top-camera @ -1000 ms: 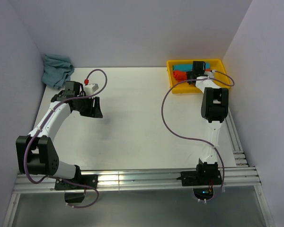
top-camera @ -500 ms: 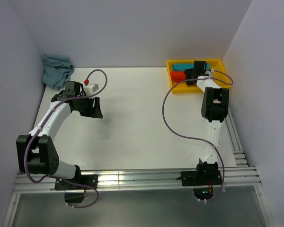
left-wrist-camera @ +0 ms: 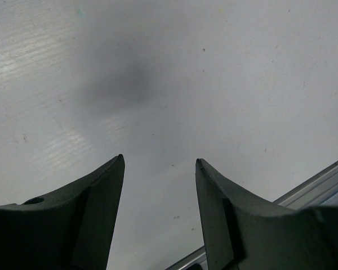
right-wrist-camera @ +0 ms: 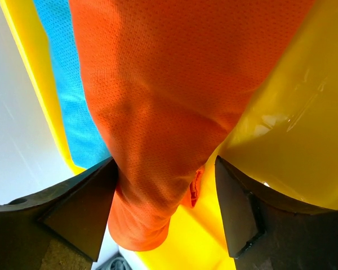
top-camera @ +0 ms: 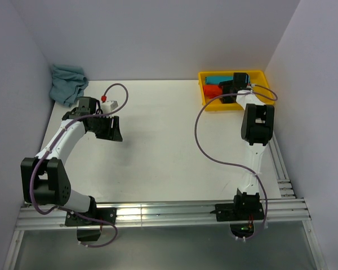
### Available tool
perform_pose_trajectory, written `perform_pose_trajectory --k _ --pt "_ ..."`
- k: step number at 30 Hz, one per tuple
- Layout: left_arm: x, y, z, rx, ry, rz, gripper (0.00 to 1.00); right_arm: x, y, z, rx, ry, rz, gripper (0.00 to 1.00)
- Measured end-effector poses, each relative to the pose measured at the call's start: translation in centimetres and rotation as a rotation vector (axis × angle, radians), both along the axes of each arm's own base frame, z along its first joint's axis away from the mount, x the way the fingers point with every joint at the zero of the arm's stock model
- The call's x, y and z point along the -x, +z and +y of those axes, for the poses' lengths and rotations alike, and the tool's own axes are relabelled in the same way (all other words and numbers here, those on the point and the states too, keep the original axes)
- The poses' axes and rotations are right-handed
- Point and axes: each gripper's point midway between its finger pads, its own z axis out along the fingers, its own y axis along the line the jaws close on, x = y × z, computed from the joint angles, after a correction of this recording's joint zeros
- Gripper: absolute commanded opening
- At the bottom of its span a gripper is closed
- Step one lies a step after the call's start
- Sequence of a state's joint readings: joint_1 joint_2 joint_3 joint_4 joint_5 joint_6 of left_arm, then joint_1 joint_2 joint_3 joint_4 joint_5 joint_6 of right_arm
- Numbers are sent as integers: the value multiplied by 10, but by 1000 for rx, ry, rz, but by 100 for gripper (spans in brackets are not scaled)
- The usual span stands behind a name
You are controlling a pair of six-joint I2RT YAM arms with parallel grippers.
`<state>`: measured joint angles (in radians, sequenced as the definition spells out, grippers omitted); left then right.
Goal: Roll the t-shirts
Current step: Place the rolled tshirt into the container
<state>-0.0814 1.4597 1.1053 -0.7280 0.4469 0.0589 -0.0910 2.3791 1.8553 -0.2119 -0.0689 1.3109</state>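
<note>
Left gripper [top-camera: 110, 128] [left-wrist-camera: 159, 163] hovers over bare table [top-camera: 158, 157] [left-wrist-camera: 214, 67] toward left edge, fingers spread, nothing between them. Right arm stretched along right edge to far right corner. Right gripper [top-camera: 228, 89] [right-wrist-camera: 166, 163] down inside yellow bin [top-camera: 261, 74] [right-wrist-camera: 281, 140], fingers spread wide either side of bunched orange-red t-shirt [top-camera: 212, 90] [right-wrist-camera: 174, 84]; cloth touches one finger, narrow gap at other. Teal t-shirt [top-camera: 217, 79] [right-wrist-camera: 67, 84] lies in same bin, beside orange-red one. Grey-blue t-shirt [top-camera: 67, 82] crumpled in far left corner.
</note>
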Motion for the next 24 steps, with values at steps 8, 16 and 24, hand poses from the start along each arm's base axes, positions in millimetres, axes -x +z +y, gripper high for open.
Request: perform_pose_trajectory --k 8,16,24 --pt "0 -2 0 -1 0 11 59 5 8 8 -33 34 1 83" --pt "2 -3 0 -2 -4 21 59 10 33 15 -57 63 -29 88" --pt "1 0 0 -3 -4 17 59 27 38 23 -87 86 -16 88"
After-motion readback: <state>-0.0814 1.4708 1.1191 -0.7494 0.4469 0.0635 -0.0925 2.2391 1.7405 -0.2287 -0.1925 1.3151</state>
